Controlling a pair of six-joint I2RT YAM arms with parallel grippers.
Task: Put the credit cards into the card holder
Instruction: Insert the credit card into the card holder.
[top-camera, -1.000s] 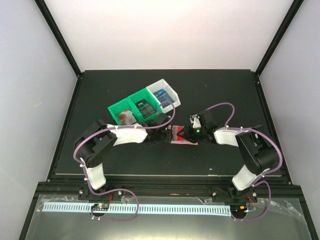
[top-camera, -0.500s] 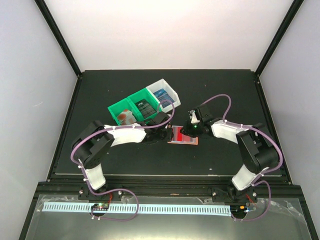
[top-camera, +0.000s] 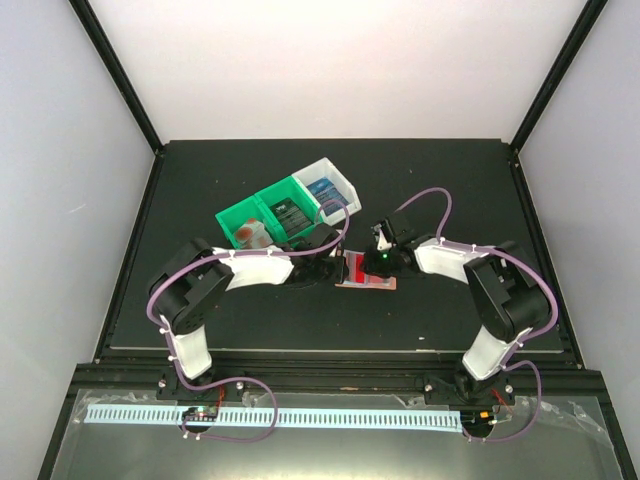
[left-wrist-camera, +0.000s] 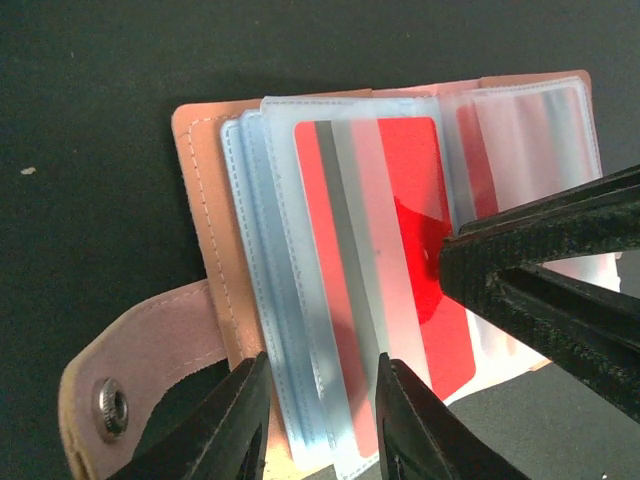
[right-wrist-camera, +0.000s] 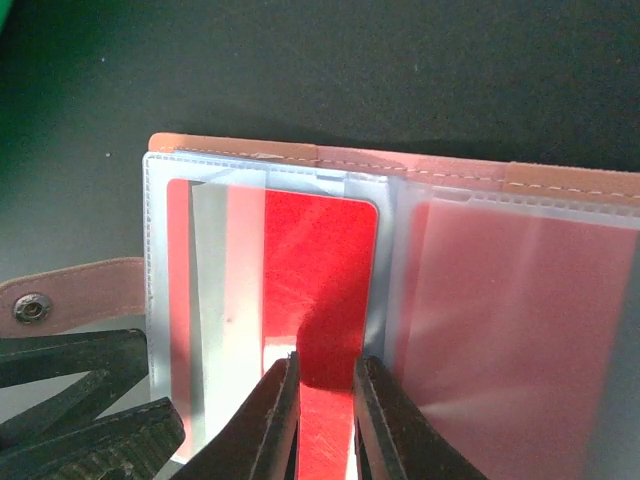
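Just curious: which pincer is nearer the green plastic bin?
Left. The left pincer is by the near right corner of the green plastic bin; the right pincer is farther right.

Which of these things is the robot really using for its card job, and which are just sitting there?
For the job:
card holder
red card, partly in a clear pocket
other cards, waiting in the bins
left gripper
right gripper

Just lying about:
green bins
white bin
black table
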